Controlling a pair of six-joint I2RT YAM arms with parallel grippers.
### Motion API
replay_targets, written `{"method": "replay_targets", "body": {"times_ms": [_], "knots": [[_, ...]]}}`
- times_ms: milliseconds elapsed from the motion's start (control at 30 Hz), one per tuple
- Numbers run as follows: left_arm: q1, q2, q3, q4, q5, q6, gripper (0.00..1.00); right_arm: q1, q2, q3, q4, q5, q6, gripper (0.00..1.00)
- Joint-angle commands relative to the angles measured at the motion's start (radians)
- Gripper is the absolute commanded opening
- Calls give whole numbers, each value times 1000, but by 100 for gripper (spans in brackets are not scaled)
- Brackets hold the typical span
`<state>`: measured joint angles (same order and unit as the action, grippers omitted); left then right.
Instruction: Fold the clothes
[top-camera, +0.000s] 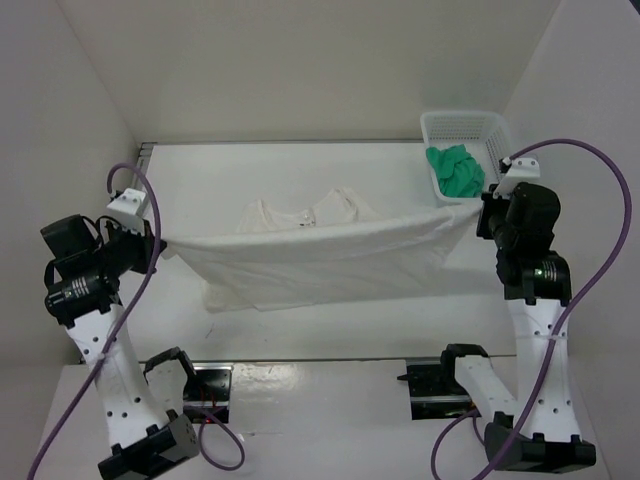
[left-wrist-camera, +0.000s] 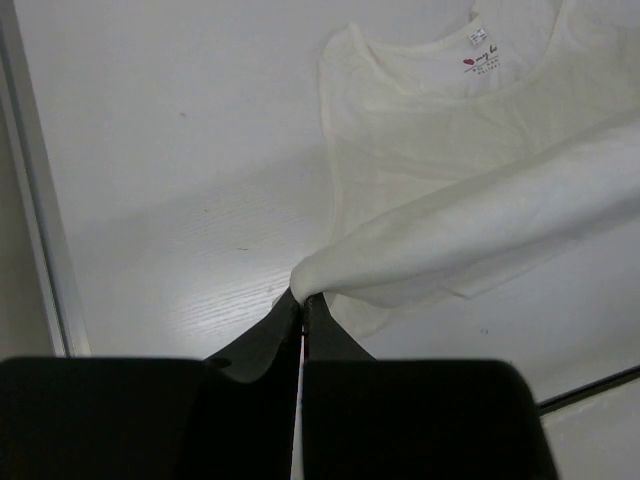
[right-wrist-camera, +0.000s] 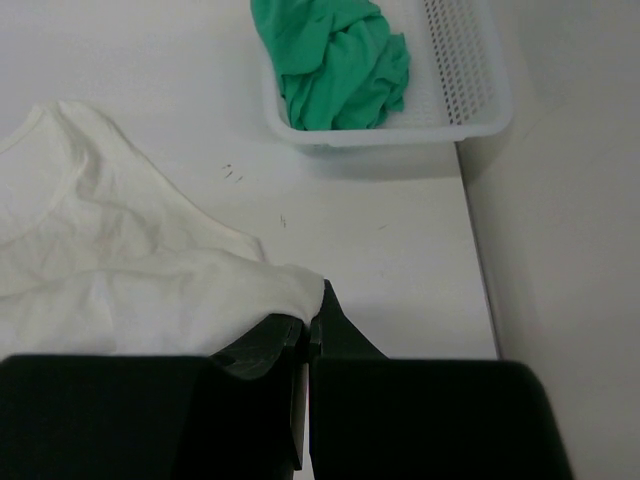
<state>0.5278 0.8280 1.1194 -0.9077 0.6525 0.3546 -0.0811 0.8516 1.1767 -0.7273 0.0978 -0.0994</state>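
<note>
Pinching opposite ends, the left gripper (left-wrist-camera: 302, 300) and right gripper (right-wrist-camera: 318, 300) hold the white garment (top-camera: 320, 255) stretched above the table (top-camera: 200, 180), its collar part lying flat. A white mesh basket (top-camera: 460, 117) with a green cloth (top-camera: 455, 170) stands close behind the right gripper.

I saw white, black-jointed arms: left arm (top-camera: 106, 350) at seven o'clock, right arm (top-camera: 540, 330) at five, each trailing a purple cable (top-camera: 575, 142).

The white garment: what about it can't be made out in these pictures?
- Left wrist view: the white garment's neck label is too small to read.
- Top view: part of it on the table lies hidden under its own raised, stretched edge.
- Right wrist view: the picture's left edge cuts it off.
</note>
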Motion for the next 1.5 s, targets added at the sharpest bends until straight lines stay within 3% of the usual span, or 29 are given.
{"method": "replay_targets", "body": {"times_ms": [0,233,433,633,867,1067,1467], "knots": [[14,35,2,18,-8,50,0,-17,24,5,43,-10,-40,0],[14,269,-20,56,10,63,0,-6,223,-6,84,-55,-62,0],[23,214,-20,70,-27,92,0,3,256,6,104,-102,-62,0],[23,256,26,20,-11,101,0,53,288,41,91,-92,-33,0],[23,17,106,-11,9,66,0,53,75,135,13,-92,-33,0],[23,-144,200,-20,30,-58,0,53,-116,179,2,-73,1,0],[23,-296,275,10,21,-187,0,44,-235,222,-32,-55,1,0]]}}
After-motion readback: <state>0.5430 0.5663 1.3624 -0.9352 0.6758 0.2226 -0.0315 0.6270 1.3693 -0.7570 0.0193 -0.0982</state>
